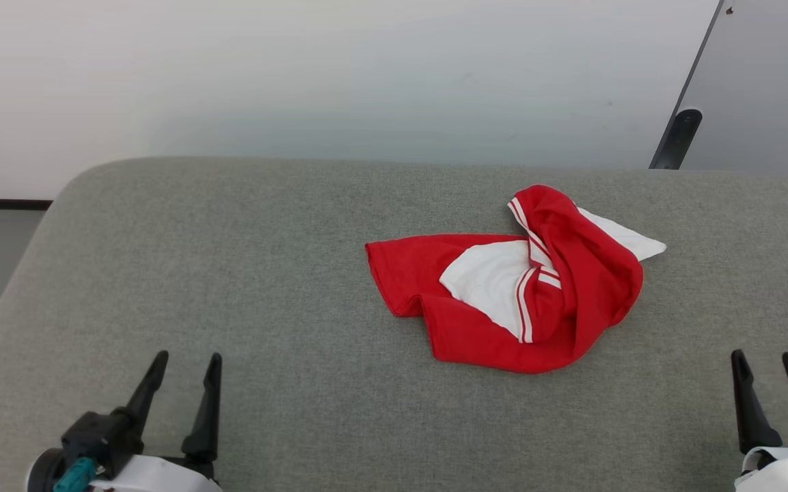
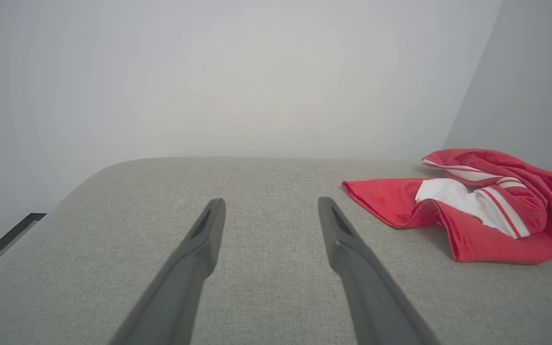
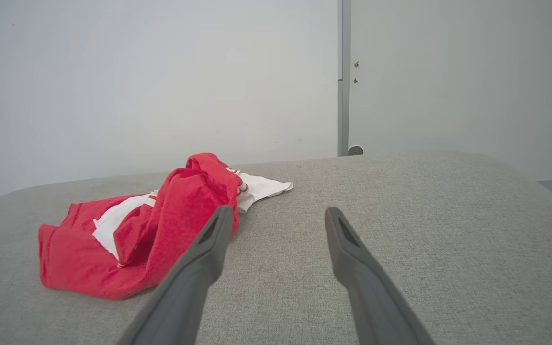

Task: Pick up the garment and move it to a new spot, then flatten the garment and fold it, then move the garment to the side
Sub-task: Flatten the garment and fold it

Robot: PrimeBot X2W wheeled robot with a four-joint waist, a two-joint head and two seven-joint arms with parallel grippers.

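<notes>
1. A crumpled, soft bright-red garment with white panels and striped trim (image 1: 558, 287) lies right of centre on the grey woven padded surface (image 1: 264, 273).
2. The left gripper (image 1: 188, 356) and right gripper (image 1: 763, 355) sit at the near edge, dark tapered fingers spread and empty.
3. The right wrist view adds a grey upright wall strip (image 3: 343, 76).

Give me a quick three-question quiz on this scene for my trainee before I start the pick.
1. True or false: the crumpled bright-red fabric garment with white panels and striped trim lies flattened and folded on the grey fabric-covered surface.
2. Fill in: the left arm's long dark fingers and the right arm's long dark fingers both stand ___.
3. The garment is: A) held by the left fingers; B) held by the right fingers; C) touched by neither.
Key: 1 false; 2 open; 3 C.
</notes>
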